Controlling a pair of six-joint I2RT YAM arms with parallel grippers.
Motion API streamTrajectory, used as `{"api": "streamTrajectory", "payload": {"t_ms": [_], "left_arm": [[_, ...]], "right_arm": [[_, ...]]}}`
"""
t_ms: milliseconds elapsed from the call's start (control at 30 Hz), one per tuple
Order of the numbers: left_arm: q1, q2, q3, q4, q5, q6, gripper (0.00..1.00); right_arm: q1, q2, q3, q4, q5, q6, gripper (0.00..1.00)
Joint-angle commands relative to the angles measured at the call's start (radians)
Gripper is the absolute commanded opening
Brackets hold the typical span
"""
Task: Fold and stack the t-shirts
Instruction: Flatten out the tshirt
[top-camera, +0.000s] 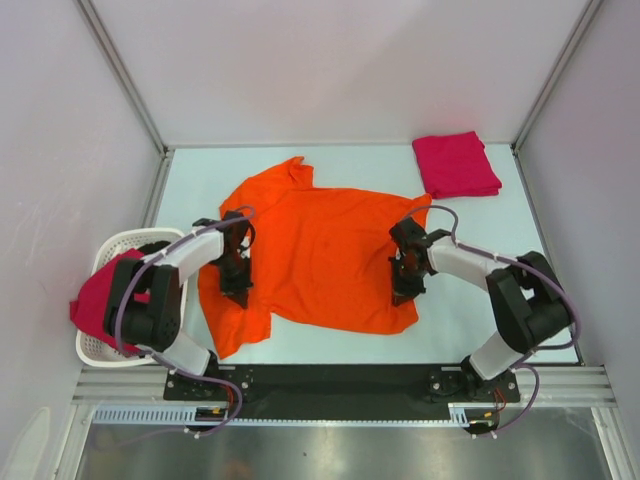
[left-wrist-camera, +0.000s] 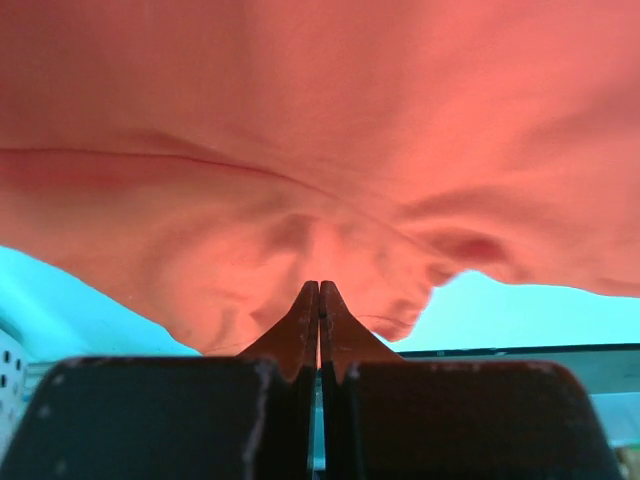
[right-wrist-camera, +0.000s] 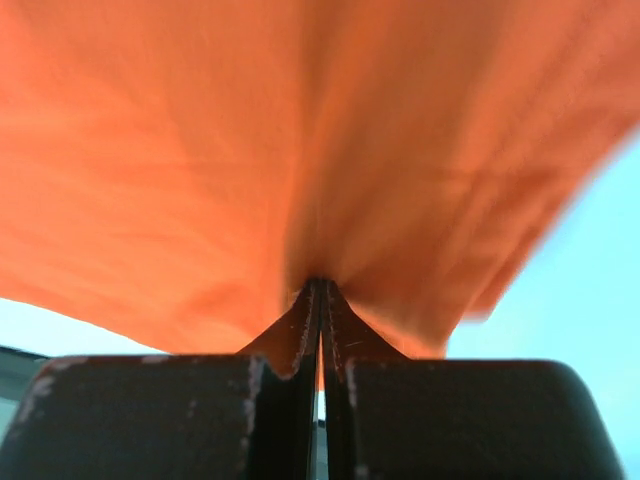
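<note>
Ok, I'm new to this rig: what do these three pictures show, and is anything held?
Two robot arms, left and right, stand at the near edge of a pale table. The wide picture looks down from above; the other two come from wrist cameras. A bright orange cotton t-shirt lies spread on it, a folded crimson-pink t-shirt sits far right, and a white slatted plastic basket at left holds pink cloth. The left fingers and the right fingers are each shut on the orange shirt's edge.

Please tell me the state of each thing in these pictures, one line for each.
orange t-shirt: unfolded, gripped at both sides
far pink t-shirt: folded
near pink t-shirt: crumpled, draped over basket rim
left gripper: jaws shut on orange t-shirt
right gripper: jaws shut on orange t-shirt
</note>
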Motion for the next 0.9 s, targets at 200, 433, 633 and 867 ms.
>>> {"api": "streamTrajectory", "payload": {"t_ms": [200, 433, 633, 867], "left_arm": [[-0.044, -0.262, 0.349, 0.258, -0.030, -0.110, 0.50], [-0.051, 0.269, 0.718, 0.249, -0.052, -0.050, 0.77], [-0.027, 0.710, 1.243, 0.123, 0.025, -0.082, 0.00], [-0.011, 0.817, 1.450, 0.103, -0.017, -0.137, 0.00]], "right_arm": [[0.007, -0.231, 0.332, 0.107, 0.270, -0.163, 0.16], [-0.037, 0.185, 0.583, 0.180, 0.216, -0.193, 0.19], [-0.084, 0.499, 0.859, 0.117, 0.182, -0.206, 0.00], [-0.187, 0.604, 1.019, 0.019, 0.173, -0.262, 0.00]]}}
